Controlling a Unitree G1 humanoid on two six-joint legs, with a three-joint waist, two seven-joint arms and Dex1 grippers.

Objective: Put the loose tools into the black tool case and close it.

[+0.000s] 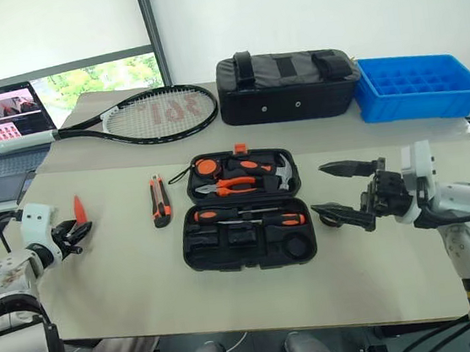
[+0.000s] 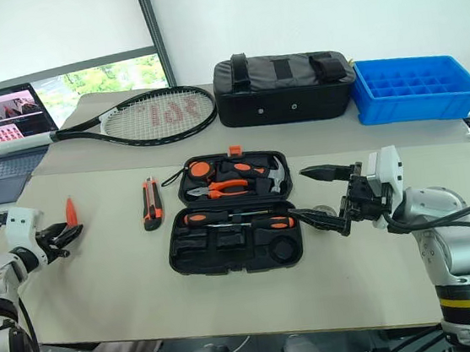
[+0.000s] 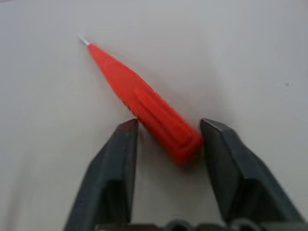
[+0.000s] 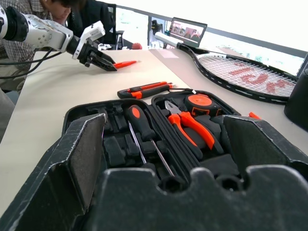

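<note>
1. The counter [image 1: 105, 301] was seen as a broad pale surface, with a wide bare strip along its near edge in front of the case and another bare stretch between the case and the left claw.
2. A tennis racket [image 1: 156, 114], a black fabric bag [image 1: 286, 85] and a blue plastic tray [image 1: 418, 85] were ranged along the far side, well apart from the working area; a laptop [image 1: 3, 117] was seen beyond the far-left corner.
3. The black tool case [image 1: 245, 209] was laid open at the middle of the counter, its lid half turned toward the far side. Orange-handled pliers, a tape measure and a hammer were held in the lid, and two screwdrivers in the near half, where several moulded slots were left unfilled.
4. The right claw [image 1: 336, 188] was held level just beside the case's right edge, its fingers spread wide with nothing between them.
5. An orange-black utility knife [image 1: 159, 200] was laid just left of the case, apart from it.
6. The left claw [image 3: 166, 144] was set near the counter's left edge, its fingers narrowed around the thick end of a slim orange tool [image 3: 144, 101] lying on the counter; whether the pads were pressed against it could not be told.
</note>
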